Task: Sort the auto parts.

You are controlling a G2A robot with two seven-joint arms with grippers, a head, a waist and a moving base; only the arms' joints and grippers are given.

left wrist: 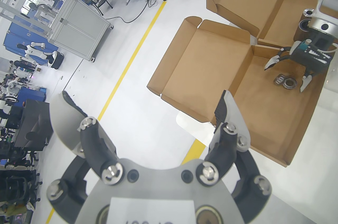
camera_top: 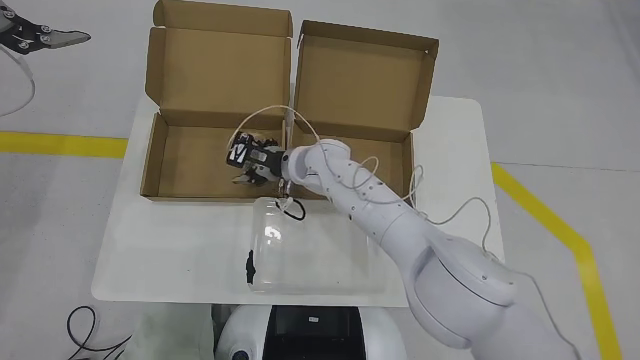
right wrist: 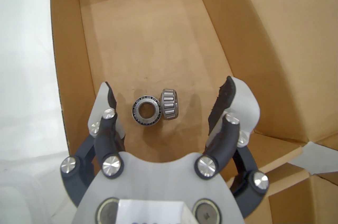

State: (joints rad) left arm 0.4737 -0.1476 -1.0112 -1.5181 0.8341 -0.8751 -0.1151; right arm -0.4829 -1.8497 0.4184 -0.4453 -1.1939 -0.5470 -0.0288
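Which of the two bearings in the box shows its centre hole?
The bearing nearer the low box wall: its bore faces the right wrist camera, while the neighbouring bearing shows its rollers side-on.

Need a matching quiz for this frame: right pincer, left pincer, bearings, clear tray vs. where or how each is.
1 right pincer
2 left pincer
3 bearings
4 clear tray

A lying on the left box floor
B open, off the table, over the room floor
C open, just above the bearings
D on the table, at its robot-side edge

Pairs: 1-C, 2-B, 3-A, 4-D
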